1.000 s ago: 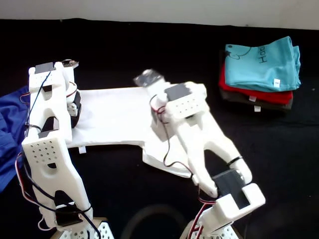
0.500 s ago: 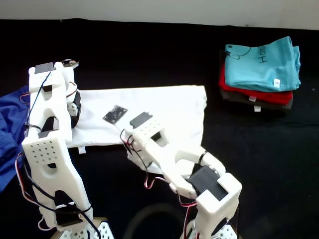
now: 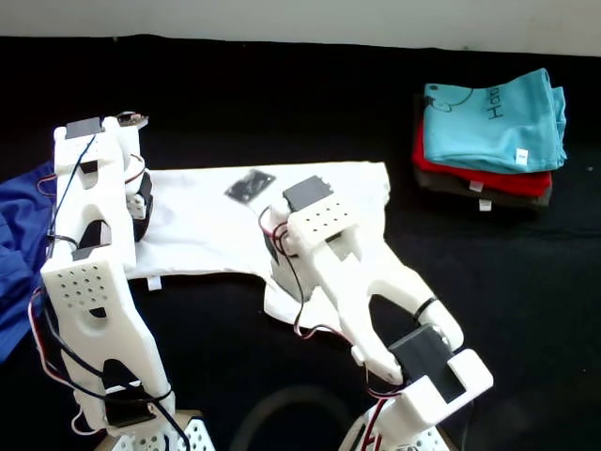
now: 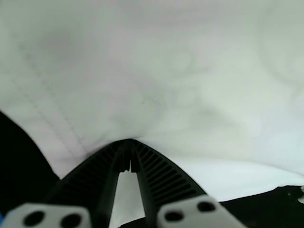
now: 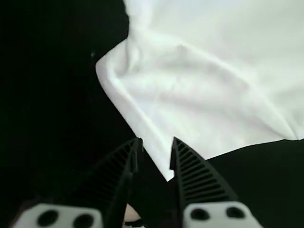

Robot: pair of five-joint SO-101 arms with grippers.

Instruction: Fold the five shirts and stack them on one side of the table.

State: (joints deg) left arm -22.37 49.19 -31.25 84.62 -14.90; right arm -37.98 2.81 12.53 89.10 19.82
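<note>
A blue shirt (image 3: 19, 244) lies crumpled at the far left edge of the black counter (image 3: 282, 94), partly under the left arm (image 3: 89, 282). That arm stretches up the left side of the counter, and its tip is at the left edge of the white shirt (image 3: 216, 225).

In the left wrist view, the left end effector (image 4: 129, 142) has its two fingers drawn together. Their tips meet on the white cloth (image 4: 166, 71), which puckers faintly toward them, so it appears to be pinching the shirt.

The white shirt is spread flat across the middle of the counter as a wide band. A flap of it hangs toward the near edge beneath the right arm (image 3: 376, 282), which reaches in diagonally from the lower right and lies over the middle of the shirt.

In the right wrist view, the right end effector (image 5: 156, 141) is held narrow, with a slim gap between its fingers. It sits at a rumpled corner of the white fabric (image 5: 213, 71), and the cloth's edge runs down into that gap over the black surface.

Well apart at the far right, three folded shirts are stacked: a teal shirt (image 3: 493, 117) on top, a red shirt (image 3: 488, 178) under it, and a dark shirt (image 3: 446, 185) at the bottom.
</note>
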